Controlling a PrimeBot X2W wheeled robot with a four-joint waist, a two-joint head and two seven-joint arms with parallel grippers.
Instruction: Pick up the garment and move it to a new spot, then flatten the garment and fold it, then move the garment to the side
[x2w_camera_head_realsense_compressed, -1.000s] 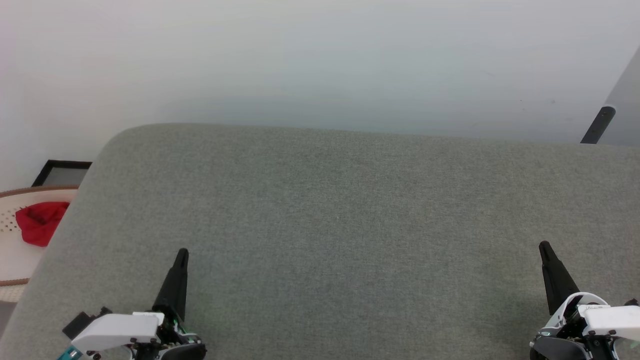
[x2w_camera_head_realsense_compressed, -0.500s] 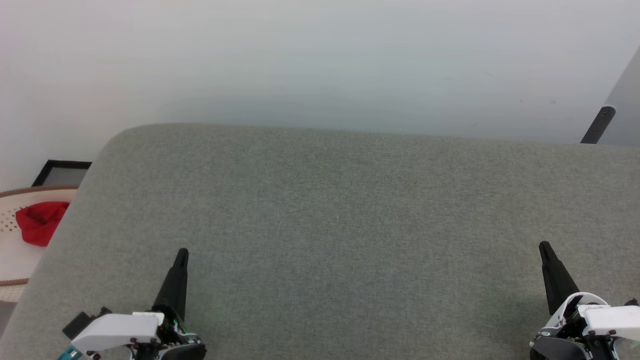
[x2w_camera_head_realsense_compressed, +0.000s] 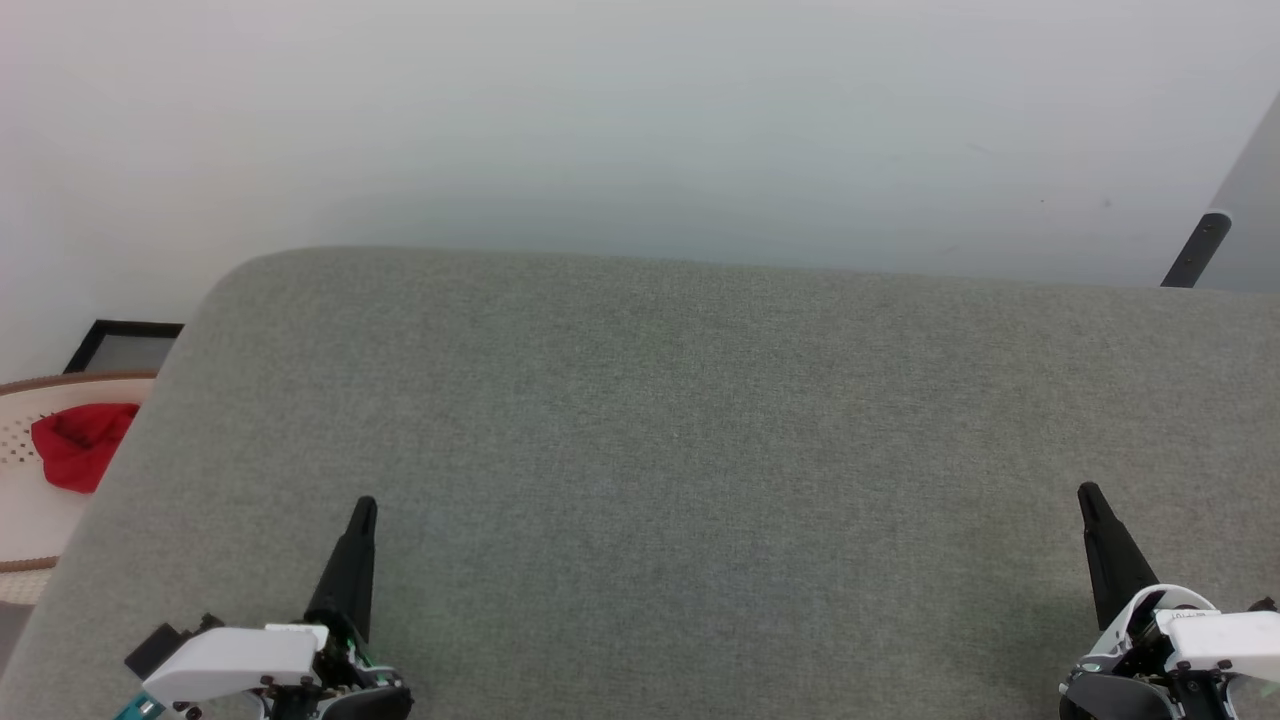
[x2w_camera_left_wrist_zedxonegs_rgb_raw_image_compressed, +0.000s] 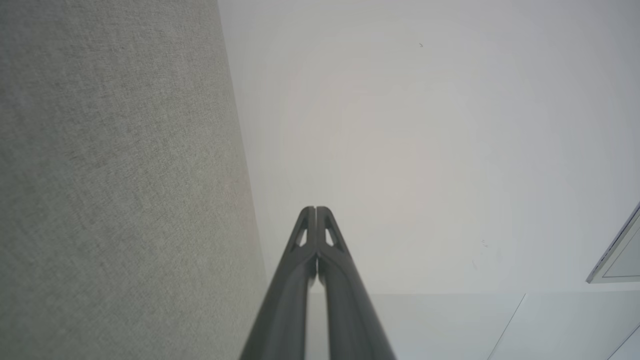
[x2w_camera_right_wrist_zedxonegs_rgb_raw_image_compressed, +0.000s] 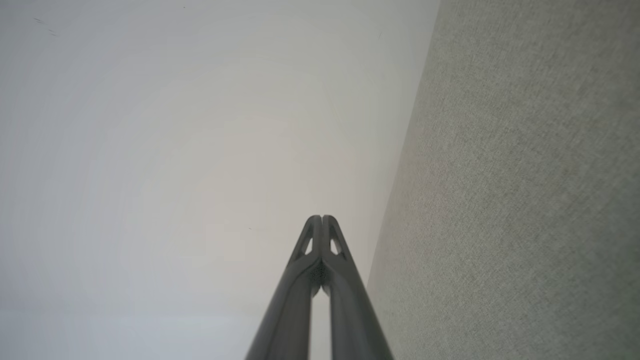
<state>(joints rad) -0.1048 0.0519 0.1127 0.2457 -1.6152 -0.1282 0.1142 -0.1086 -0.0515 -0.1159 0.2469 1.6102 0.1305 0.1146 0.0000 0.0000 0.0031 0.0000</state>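
Left gripper: fingers clenched, empty, over grey cushion. Right gripper: likewise. Red cloth in basket, well left of left fingers.

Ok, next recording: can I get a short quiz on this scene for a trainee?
1. True or false: the red cloth lies on the grey padded surface.
2. The left end effector and right end effector are: A both open; B both shut; C one of each.
3. What is the red cloth lying in?
Key: 1 false; 2 B; 3 the white basket, left of the surface.
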